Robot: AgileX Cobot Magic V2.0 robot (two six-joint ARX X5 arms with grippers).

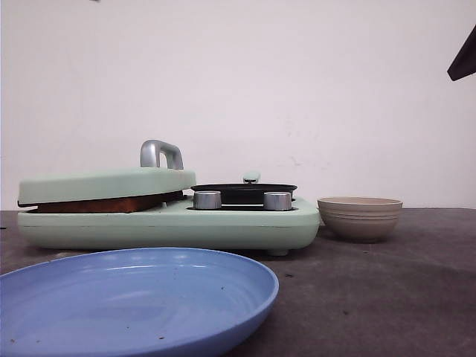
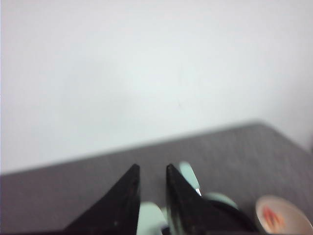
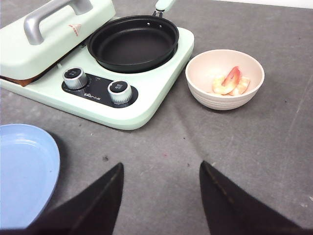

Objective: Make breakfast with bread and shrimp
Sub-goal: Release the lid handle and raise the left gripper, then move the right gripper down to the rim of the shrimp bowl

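Observation:
The shrimp [image 3: 230, 82], orange-red and whitish curved pieces, lie in a beige bowl [image 3: 225, 78] to the right of the mint-green breakfast maker [image 3: 142, 105]. They also show blurred in the left wrist view [image 2: 271, 218]. A brown crust edge of bread [image 1: 104, 202] shows between the closed lid [image 1: 104, 182] and the base. My right gripper [image 3: 161, 166] is open and empty, above the grey table in front of the maker and bowl. My left gripper [image 2: 151, 169] is empty, its jaws a narrow gap apart, high above the maker.
An empty black pan [image 3: 133, 43] sits on the maker's right half, behind two silver knobs [image 3: 119, 91]. An empty blue plate [image 1: 134, 297] lies at the front left. A silver handle [image 1: 161, 154] tops the lid. A white wall stands behind.

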